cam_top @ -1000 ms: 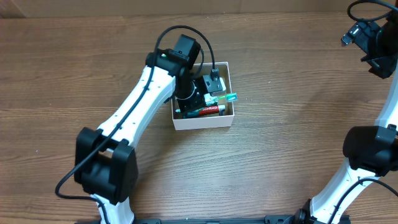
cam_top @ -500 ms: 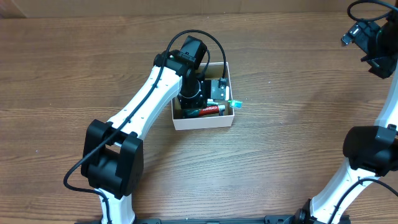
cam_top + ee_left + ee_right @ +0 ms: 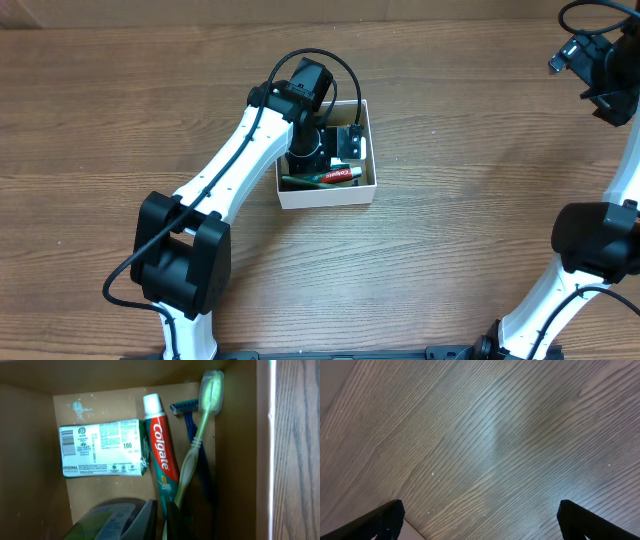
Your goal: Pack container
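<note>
- Directly beneath the left claw (image 3: pixel 161 515), the container (image 3: pixel 240 460) sits on the tabletop (image 3: pixel 450 250). It holds a soap packet (image 3: pixel 102 449), a Colgate toothpaste tube (image 3: pixel 162 455), a blue razor (image 3: pixel 192 420) and a green toothbrush (image 3: pixel 200 435).
- That claw is narrow and appears pinched on the toothbrush's handle end; releasing it looks like the only step left.
- Far to its side, the right claw (image 3: pixel 480 522) hangs wide and empty over the tabletop.
- No toiletries show outside the container, so packing seems nearly done.

Worktop (image 3: pixel 480 200) — brown wood grain, smooth, soft sheen. Container (image 3: pixel 107 495) — matt brown cardboard inside, scuffed with white flecks; outer walls white. Toothpaste tube (image 3: pixel 162 455) glossy red-and-white plastic. Green-and-white packet (image 3: pixel 102 449) in shiny, crinkled wrapper. Toothbrush (image 3: pixel 197 440) translucent pale-green plastic. Razor (image 3: pixel 183 407) smooth blue plastic. Right pincer (image 3: pixel 480 512) matt black, hard-looking.
</note>
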You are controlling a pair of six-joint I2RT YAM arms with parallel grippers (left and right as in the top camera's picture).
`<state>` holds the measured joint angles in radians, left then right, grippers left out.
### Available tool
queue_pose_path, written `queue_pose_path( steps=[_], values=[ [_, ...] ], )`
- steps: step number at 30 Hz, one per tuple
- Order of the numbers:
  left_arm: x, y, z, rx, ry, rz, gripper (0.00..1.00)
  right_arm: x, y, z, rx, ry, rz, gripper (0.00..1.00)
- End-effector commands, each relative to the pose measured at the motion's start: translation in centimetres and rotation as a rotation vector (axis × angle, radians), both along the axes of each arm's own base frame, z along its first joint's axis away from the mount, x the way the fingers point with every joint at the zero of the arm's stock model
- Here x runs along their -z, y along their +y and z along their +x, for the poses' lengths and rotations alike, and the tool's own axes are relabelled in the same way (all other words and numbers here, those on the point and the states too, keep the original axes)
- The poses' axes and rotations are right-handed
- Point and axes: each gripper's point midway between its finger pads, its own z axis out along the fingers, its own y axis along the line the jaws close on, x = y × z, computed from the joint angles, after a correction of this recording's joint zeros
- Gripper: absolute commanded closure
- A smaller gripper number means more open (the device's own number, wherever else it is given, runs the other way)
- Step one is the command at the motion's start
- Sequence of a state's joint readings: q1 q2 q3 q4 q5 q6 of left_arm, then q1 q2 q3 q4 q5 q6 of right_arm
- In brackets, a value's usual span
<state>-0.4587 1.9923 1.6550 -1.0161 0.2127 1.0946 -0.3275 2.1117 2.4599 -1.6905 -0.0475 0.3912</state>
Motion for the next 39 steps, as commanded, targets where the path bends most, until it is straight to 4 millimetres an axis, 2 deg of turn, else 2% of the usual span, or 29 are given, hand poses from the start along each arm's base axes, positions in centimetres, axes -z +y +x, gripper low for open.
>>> queue_pose_path(
  steps=[1, 2, 5, 7, 8, 9, 11, 13, 14, 15, 17, 20, 26, 30, 33, 36, 38, 39],
  values=[
    [0.8, -0.2, -0.1, -0.034, 0.020, 0.011, 0.83, -1.6, 0.0, -0.1, -0.004, -0.044, -0.018, 0.00],
    [0.6, -0.3, 0.2, -0.061, 0.015, 0.002, 0.80, -1.6, 0.0, -0.1, -0.004, -0.044, -0.018, 0.00],
    [-1.8, -1.9, 0.6, -0.095, -0.031, -0.040, 0.58, -1.6, 0.0, -0.1, -0.004, -0.044, -0.018, 0.00],
    [-3.9, -3.0, 0.7, -0.109, -0.063, -0.065, 0.28, -1.6, 0.0, -0.1, -0.004, -0.044, -0.018, 0.00],
    [-5.9, -3.7, 0.6, -0.131, -0.091, -0.079, 0.10, -1.6, 0.0, -0.1, -0.004, -0.044, -0.018, 0.00],
    [-7.7, -4.1, 0.6, -0.162, -0.118, -0.084, 0.00, -1.6, 0.0, -0.1, -0.004, -0.044, -0.018, 0.00],
    [-11.7, -4.1, 0.7, -0.309, -0.176, -0.100, 0.00, -1.6, 0.0, -0.1, -0.004, -0.044, -0.018, 0.00],
    [-14.9, -3.3, 0.5, -0.476, -0.209, -0.125, 0.00, -1.6, 0.0, -0.1, -0.004, -0.044, -0.018, 0.00],
    [-17.2, -2.0, -0.1, -0.604, -0.220, -0.146, 0.00, -1.6, 0.0, -0.1, -0.004, -0.044, -0.018, 0.00],
    [-18.7, -1.0, -1.0, -0.679, -0.215, -0.161, 0.00, -1.6, 0.0, -0.1, -0.004, -0.044, -0.018, 0.00],
    [-20.7, 0.9, -2.8, -0.776, -0.199, -0.180, 0.00, -1.6, 0.0, -0.1, -0.004, -0.044, -0.018, 0.00],
    [-23.4, 6.5, -7.7, -0.980, -0.179, -0.153, 0.00, -1.6, 0.0, -0.1, -0.004, -0.044, -0.018, 0.00],
    [-26.4, 12.2, -14.7, -1.181, -0.190, -0.236, 0.00, -1.6, 0.0, -0.1, -0.004, -0.044, -0.018, 0.00],
    [-26.5, 14.9, -17.9, -1.291, -0.230, -0.394, 0.00, -1.6, 0.0, -0.1, -0.004, -0.044, -0.018, 0.00],
    [-25.4, 16.5, -19.4, -1.349, -0.281, -0.574, 0.00, -1.6, 0.0, -0.1, -0.004, -0.044, -0.018, 0.00],
    [-23.0, 16.7, -19.4, -1.373, -0.317, -0.715, 0.00, -1.6, 0.0, -0.2, -0.004, -0.044, -0.018, 0.00],
    [-20.4, 16.1, -18.5, -1.368, -0.329, -0.760, 0.00, -1.6, 0.0, -0.1, -0.004, -0.044, -0.018, 0.00],
    [-18.4, 15.5, -17.5, -1.374, -0.327, -0.783, 0.00, -1.6, 0.0, -0.1, -0.004, -0.044, -0.018, 0.00]
  ],
)
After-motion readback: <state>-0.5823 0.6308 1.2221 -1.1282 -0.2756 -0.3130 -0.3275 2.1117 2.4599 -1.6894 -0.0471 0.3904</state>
